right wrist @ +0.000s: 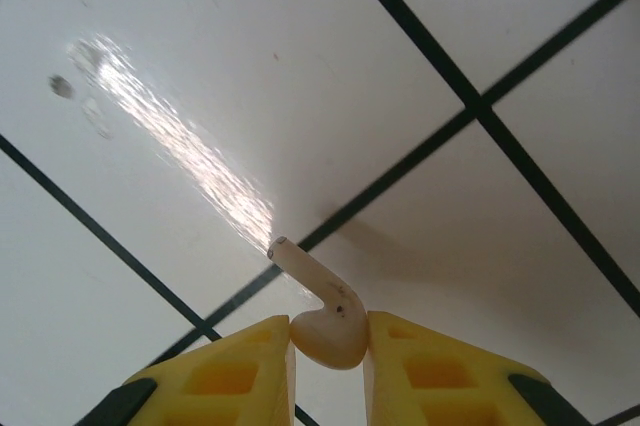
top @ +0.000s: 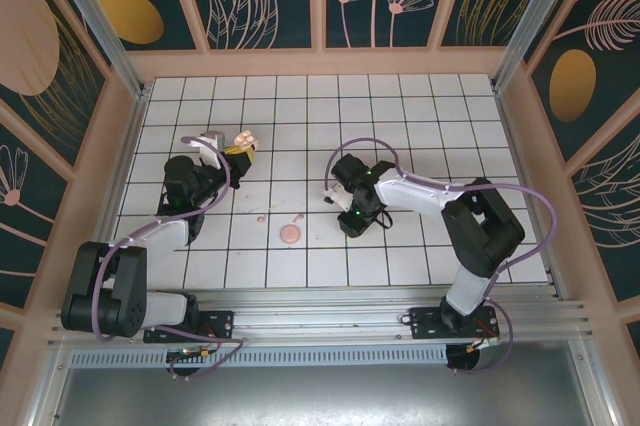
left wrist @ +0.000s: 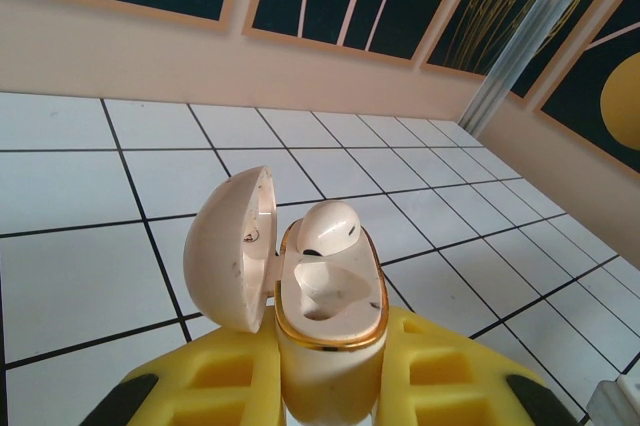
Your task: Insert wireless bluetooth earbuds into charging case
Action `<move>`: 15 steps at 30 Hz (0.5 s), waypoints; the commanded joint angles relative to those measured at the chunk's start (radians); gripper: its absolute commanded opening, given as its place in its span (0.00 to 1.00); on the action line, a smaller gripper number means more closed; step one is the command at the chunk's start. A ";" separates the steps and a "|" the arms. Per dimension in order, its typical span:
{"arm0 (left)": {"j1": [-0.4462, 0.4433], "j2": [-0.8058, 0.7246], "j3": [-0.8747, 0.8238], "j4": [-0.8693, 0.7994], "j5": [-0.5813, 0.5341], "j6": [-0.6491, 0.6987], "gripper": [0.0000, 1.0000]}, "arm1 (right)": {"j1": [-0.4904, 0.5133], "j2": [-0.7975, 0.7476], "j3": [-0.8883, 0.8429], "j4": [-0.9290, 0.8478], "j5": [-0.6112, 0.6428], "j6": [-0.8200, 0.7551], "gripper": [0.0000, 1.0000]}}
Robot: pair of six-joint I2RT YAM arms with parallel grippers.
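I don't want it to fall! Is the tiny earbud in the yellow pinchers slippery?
Probably slippery: the earbud looks smooth and glossy, and the right gripper pinches only its rounded head. Likely stiff: its stem juts out without drooping. Probably light, being so tiny.

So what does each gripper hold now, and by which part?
Left gripper holds the open charging case by its lower body. Right gripper holds an earbud by its rounded head, stem free.

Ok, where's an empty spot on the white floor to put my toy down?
The back rows of tiles along the far wall are bare, and the front tiles by the metal rail. The middle is crowded: the pink disc, the right pincer holding an earbud, and the left pincer holding the case.
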 commanded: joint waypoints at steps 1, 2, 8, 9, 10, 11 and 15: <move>0.008 -0.020 0.029 0.009 0.017 -0.003 0.11 | -0.006 0.029 -0.011 -0.047 0.028 -0.001 0.23; 0.008 -0.021 0.029 0.008 0.016 -0.001 0.11 | -0.009 0.033 -0.009 -0.050 0.031 -0.002 0.23; 0.008 -0.025 0.031 0.002 0.014 0.002 0.11 | -0.019 0.064 0.003 -0.058 0.039 0.001 0.25; 0.008 -0.026 0.030 0.000 0.014 0.002 0.11 | -0.019 0.067 0.007 -0.059 0.042 0.004 0.27; 0.007 -0.028 0.031 -0.001 0.013 0.001 0.11 | -0.019 0.068 0.013 -0.061 0.044 0.007 0.28; 0.008 -0.028 0.031 -0.003 0.013 0.003 0.11 | -0.020 0.067 0.018 -0.062 0.043 0.010 0.31; 0.007 -0.030 0.032 -0.005 0.012 0.005 0.11 | -0.035 0.037 0.061 -0.082 -0.001 0.028 0.41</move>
